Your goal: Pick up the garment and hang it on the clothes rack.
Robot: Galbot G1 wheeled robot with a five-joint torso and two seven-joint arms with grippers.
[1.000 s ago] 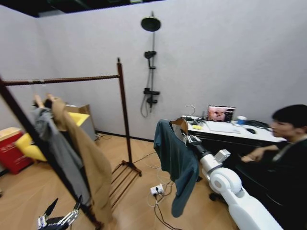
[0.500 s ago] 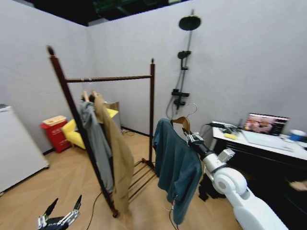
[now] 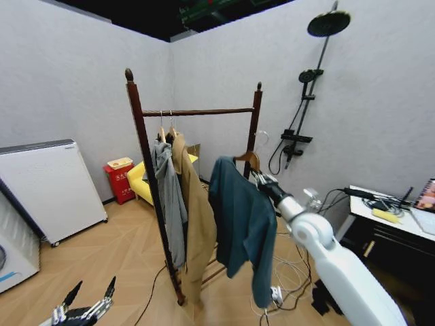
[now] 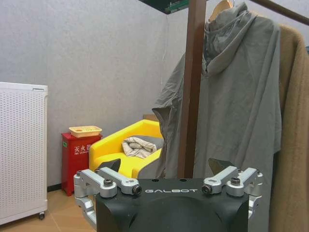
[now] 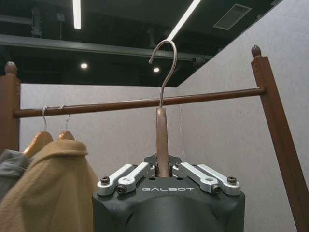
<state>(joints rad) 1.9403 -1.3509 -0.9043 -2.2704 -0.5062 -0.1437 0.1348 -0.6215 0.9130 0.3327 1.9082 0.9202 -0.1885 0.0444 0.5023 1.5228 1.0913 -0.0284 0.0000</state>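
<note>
Right wrist view: right gripper (image 5: 163,176) clamped on the wooden hanger (image 5: 162,141), metal hook (image 5: 163,63) upright, below and in front of the top bar of the clothes rack (image 5: 145,102). Head view: garment (image 3: 239,224) dangling off that hanger, held up beside the rack's far post, not hung yet. On the bar: grey hooded sweatshirt (image 3: 168,197) and tan coat (image 3: 196,217). Left gripper (image 3: 85,309) parked low, fingers spread, empty. Yellow chair (image 4: 126,153) holding a crumpled cloth (image 4: 136,146).

Grey hoodie (image 3: 168,197) beside tan coat (image 3: 196,224)
</note>
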